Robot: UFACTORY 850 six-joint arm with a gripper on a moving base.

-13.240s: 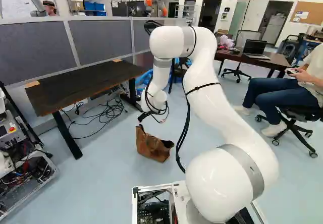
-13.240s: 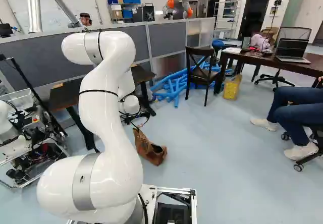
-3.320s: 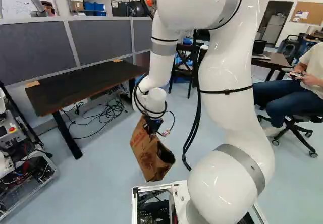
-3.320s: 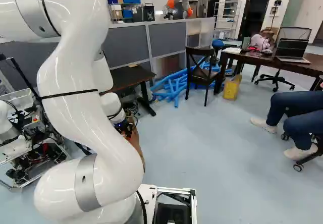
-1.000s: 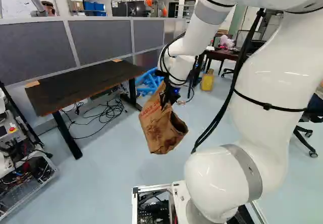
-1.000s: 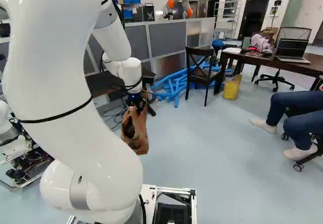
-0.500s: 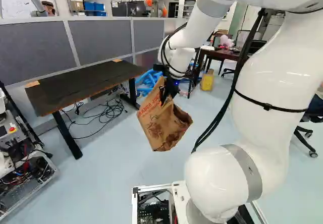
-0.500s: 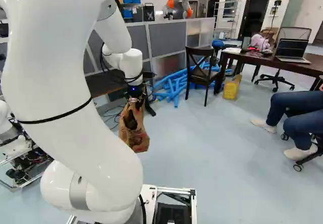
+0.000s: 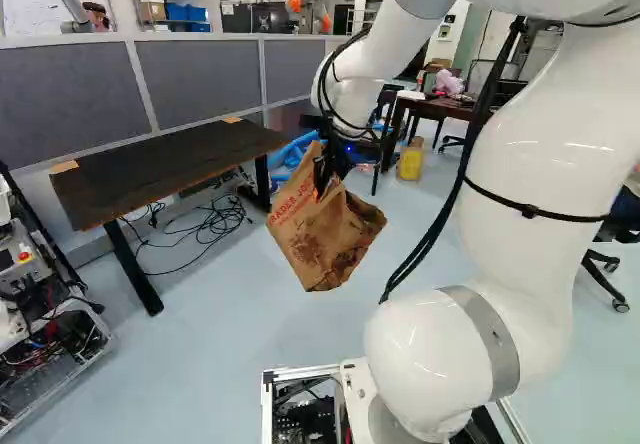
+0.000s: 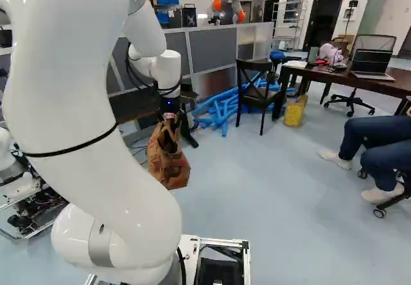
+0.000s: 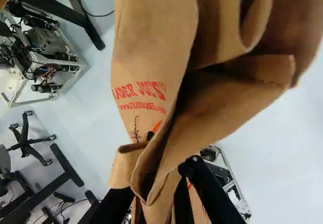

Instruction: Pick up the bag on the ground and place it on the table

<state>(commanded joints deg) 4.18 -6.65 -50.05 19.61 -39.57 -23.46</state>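
- Your claw (image 9: 322,186) is clenched on the bag (image 9: 325,239), with brown paper caught between its two black fingers (image 11: 204,196).
- You have the bag up in the air over the floor (image 9: 225,324), hanging tilted below the wrist, with red lettering on one side.
- In the wrist view, the bag spreads out ahead of the claw (image 11: 159,183) in loose folds, creased tightly where the fingers meet it.
- The tabletop (image 9: 150,164) is at the left of the left base view. Your bag is near its right end, on the near side, and does not rest on it.
- Two tan pieces lie on the tabletop, one at its left end (image 9: 64,166) and one at the far right corner (image 9: 232,120).
- Black cables (image 9: 215,224) lie in a tangle on the floor under and beside the tabletop, and a grey partition (image 9: 190,84) stands behind it.
- Your arm (image 9: 490,339) reaches up from the base, then forward and down to the claw.
- Farther off in the right base view, you can see a dark chair (image 10: 257,94), blue tubes (image 10: 221,113), a yellow container (image 10: 294,113) and a second tabletop (image 10: 334,75) carrying a laptop (image 10: 371,61).
- Beyond the partition stands another robot (image 10: 228,6), white and orange.
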